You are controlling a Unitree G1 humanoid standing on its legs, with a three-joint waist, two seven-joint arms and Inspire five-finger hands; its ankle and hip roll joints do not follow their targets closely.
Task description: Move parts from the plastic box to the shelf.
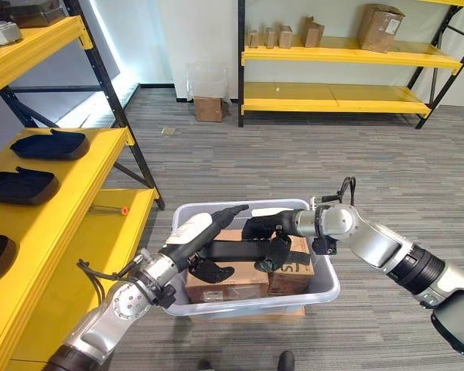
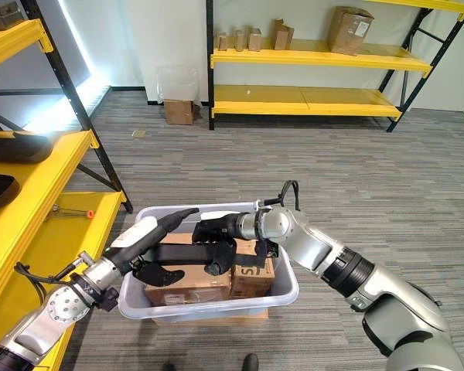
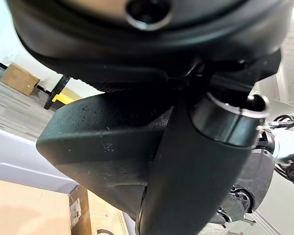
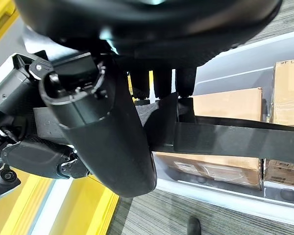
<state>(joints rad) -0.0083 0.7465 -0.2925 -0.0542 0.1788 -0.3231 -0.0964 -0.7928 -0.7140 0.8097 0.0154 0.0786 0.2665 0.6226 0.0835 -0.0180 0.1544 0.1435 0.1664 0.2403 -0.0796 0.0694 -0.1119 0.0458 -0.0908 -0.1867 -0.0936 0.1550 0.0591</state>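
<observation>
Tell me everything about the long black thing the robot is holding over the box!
The long black part is a flat, matte dark piece, like moulded plastic or foam, lying roughly level over the cardboard boxes inside the clear plastic box. Only the right hand grips it: the left hand has its fingers spread open at one end, and the right hand curls over the other end. In the right wrist view it stretches as a dark band across the boxes.

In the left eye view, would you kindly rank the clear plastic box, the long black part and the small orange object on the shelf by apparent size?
1. Clear plastic box, largest.
2. Long black part, held across the box by the right robot hand.
3. Small orange object on the yellow shelf, smallest; it lies farther off, but the gap is plain.
</observation>
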